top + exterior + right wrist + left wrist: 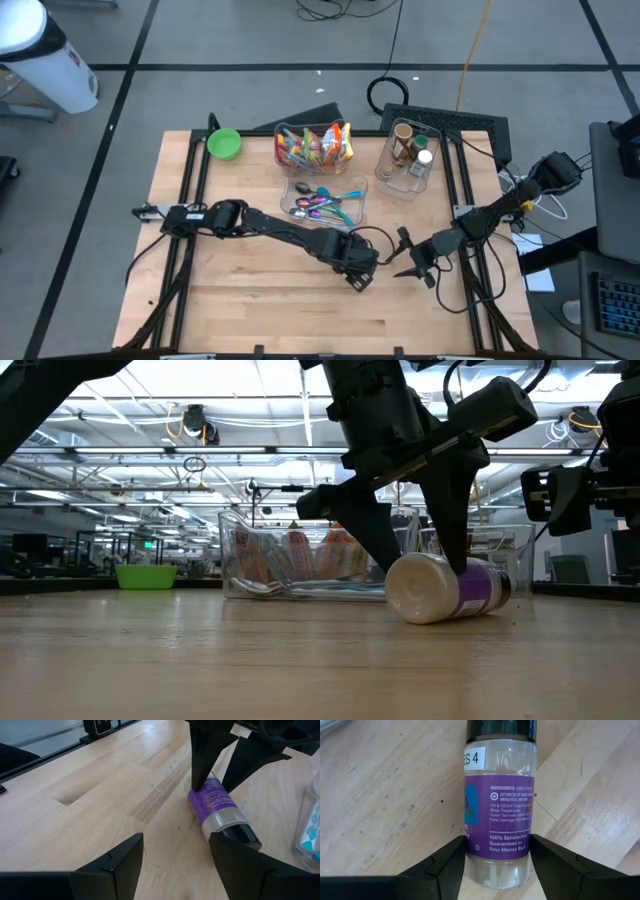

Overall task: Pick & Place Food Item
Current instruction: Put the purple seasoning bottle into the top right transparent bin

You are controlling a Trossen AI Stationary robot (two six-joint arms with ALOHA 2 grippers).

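1. I have the left gripper [497,862] set down over the spice jar [500,805], one finger on each side of its purple label, touching the glass; I judge it clamped.
2. The jar lies on its side on the table [250,300], right of centre in the high view, so I grip across the barrel.
3. My right gripper [175,865] waits just beside, fingers apart, holding nothing.
4. The clear bin [405,160] of jars at upper right looks the likely destination.

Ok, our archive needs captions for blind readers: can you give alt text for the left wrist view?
A spice jar with a purple label and black cap lies on its side on the wooden table, between the left gripper's two dark jaws, which sit against its sides.
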